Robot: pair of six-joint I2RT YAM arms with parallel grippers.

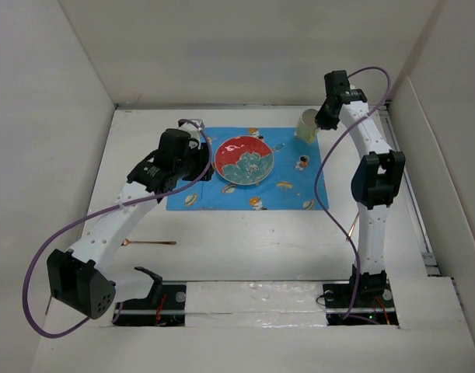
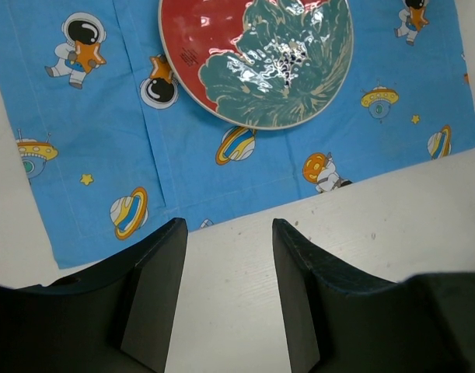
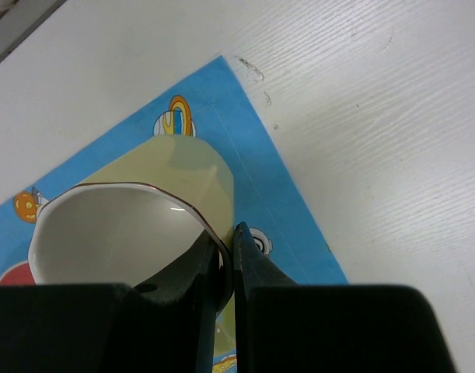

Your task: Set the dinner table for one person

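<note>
The white dinner table (image 1: 260, 241) carries a blue cartoon-print mat (image 1: 288, 167). A red and green plate (image 1: 243, 161) lies on the mat and also shows in the left wrist view (image 2: 256, 58). My left gripper (image 1: 202, 159) is open and empty, and hovers over the mat's left part, beside the plate. My right gripper (image 1: 324, 120) is shut on the rim of a pale yellow cup (image 1: 306, 127), one finger inside and one outside (image 3: 221, 233). The cup (image 3: 186, 167) is upright over the mat's far right corner. I cannot tell whether it touches the mat.
A thin copper-coloured spoon (image 1: 148, 242) lies on the table at the near left. Another thin copper utensil (image 1: 352, 227) lies beside the right arm, partly hidden. Low white walls (image 1: 89, 155) enclose the table.
</note>
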